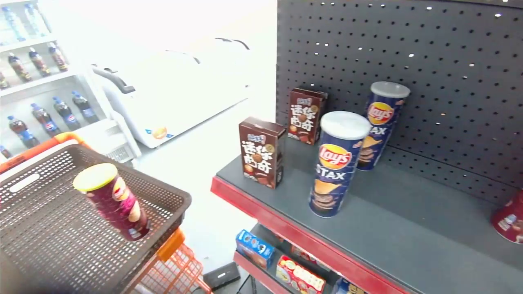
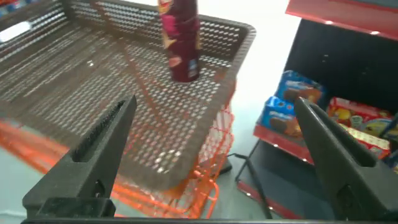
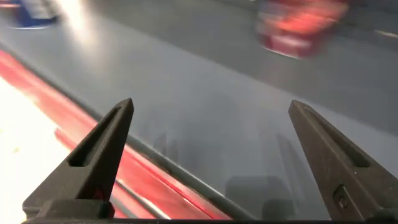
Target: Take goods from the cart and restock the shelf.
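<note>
Shop aisle. On the robot's left an orange cart (image 1: 179,269) carries a brown perforated basket (image 1: 182,200). A single maroon can (image 1: 114,202) with a yellow lid stands on end in the basket, close to the wall that faces the shelf. On the right is the grey shelf (image 1: 400,232), with a red front edge (image 1: 286,230) and a black pegboard back. It holds two brown boxes (image 1: 261,151) at its left end, two tall blue cans (image 1: 337,163) beside them, and part of a red can (image 1: 510,220) at the far right.

The left gripper (image 2: 214,104) hangs over the basket with its jaws spread wide and nothing between them. The maroon can is well apart from it, across the basket floor. The right gripper (image 3: 211,104) hangs over bare shelf board near the red front edge, also wide open and empty.

Likely risks:
- The maroon can is tall and narrow, so one finger touching before the other would probably tip it and send it rolling across the basket.
- Its smooth round side may slip in a shallow or off-centre hold.
- It stands near the basket wall, so a finger could catch the wall on the way down, or the can could strike the wall on the way out.
- Carried too low, the can could hit the red front edge.
- Set down too near the blue cans or brown boxes, it could knock them over
- Set down too near the front, it could fall to the floor
</note>
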